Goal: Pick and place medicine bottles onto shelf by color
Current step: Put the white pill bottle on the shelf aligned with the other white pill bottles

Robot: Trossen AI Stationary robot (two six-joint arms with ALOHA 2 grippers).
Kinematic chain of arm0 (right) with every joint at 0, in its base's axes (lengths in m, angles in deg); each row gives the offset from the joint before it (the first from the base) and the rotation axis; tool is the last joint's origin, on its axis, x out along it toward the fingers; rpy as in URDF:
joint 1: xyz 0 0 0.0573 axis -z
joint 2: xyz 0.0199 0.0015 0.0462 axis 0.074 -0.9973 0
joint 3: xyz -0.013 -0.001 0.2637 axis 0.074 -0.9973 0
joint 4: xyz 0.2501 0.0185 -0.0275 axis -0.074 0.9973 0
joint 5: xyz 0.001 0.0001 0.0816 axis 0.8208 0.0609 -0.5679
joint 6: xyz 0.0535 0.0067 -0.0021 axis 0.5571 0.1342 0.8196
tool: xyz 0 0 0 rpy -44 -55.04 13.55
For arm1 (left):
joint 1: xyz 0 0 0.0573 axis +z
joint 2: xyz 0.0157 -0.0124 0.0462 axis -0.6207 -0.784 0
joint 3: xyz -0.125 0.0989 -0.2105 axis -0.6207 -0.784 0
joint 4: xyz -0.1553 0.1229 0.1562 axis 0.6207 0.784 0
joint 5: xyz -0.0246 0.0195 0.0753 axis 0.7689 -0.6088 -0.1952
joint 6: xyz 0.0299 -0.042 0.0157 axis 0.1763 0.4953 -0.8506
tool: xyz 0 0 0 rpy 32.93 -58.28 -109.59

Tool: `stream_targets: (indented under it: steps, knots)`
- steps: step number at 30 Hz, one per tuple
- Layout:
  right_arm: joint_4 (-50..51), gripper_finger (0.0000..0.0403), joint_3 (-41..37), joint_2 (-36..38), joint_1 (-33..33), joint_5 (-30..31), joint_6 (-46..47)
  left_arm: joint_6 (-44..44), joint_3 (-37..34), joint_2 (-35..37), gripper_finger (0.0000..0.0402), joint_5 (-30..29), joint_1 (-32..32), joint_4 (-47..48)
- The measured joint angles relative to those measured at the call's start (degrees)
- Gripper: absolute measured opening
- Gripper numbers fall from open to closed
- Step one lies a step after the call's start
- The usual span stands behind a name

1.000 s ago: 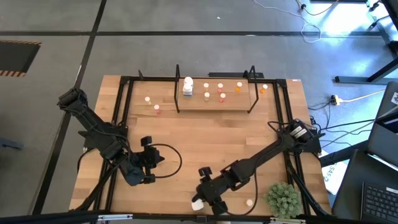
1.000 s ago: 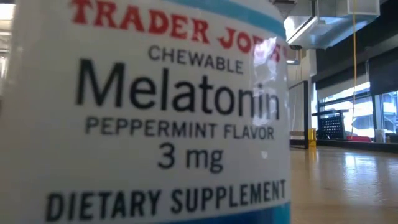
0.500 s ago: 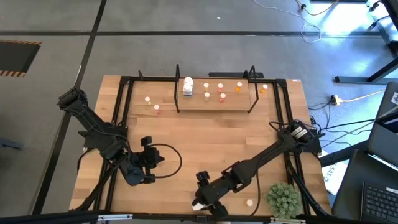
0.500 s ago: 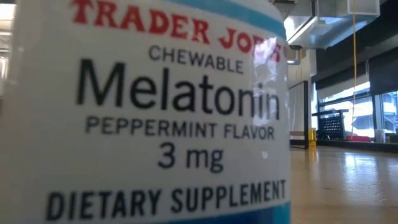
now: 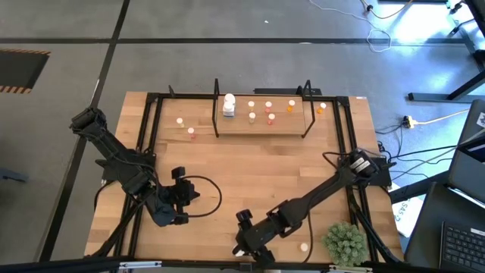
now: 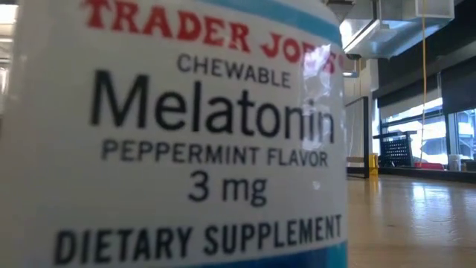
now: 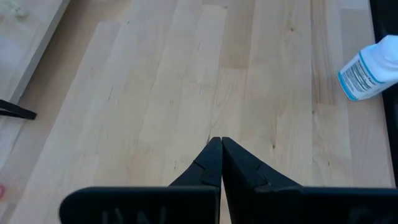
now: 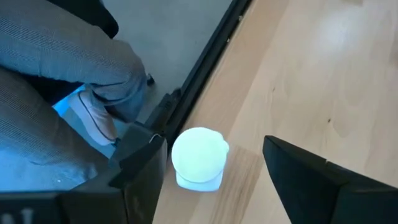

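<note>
A chunky white medicine bottle (image 8: 199, 157) with a blue-banded label (image 6: 186, 134) stands upright on its base at the table's near edge. My right gripper (image 8: 211, 146) hangs open over it, slanting down, one finger on either side of the white cap. In the high view, this gripper (image 5: 244, 241) hides most of the bottle. The shelf (image 5: 261, 125) stands at the far side and holds several small bottles (image 5: 267, 111). My left gripper (image 7: 221, 149) is shut on nothing, above bare wood at the table's left (image 5: 182, 199).
Loose small bottles stand left of the shelf (image 5: 186, 127), right of it (image 5: 322, 108) and near the front (image 5: 304, 246). A green plant (image 5: 345, 243) sits at the near right corner. A black frame (image 8: 211, 81) runs along the near edge; a person's legs and shoe (image 8: 87, 118) show beyond it.
My right gripper has edged toward the table's left edge and now stands over the white bottle at the near edge. The bottle has kept its place.
</note>
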Motion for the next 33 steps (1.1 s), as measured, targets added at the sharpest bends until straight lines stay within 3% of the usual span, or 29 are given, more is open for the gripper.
stream_targets:
  steps: [11, 16, 33]
  knots:
    - [-1.31, 0.027, 0.02, -3.53, 0.0, -0.44, 0.0, 0.19, 0.0, 0.02, 0.0, 0.0, 0.0, -0.01]
    - [-2.83, 0.027, 0.04, -4.61, 0.0, -3.75, 0.19, 0.19, 0.0, 0.02, 0.0, 0.0, -0.02, -0.01]
    - [-2.22, 0.027, 1.07, -4.67, 0.11, -3.37, -3.28, 0.06, 0.0, 0.02, 0.0, 0.0, -0.01, -0.01]
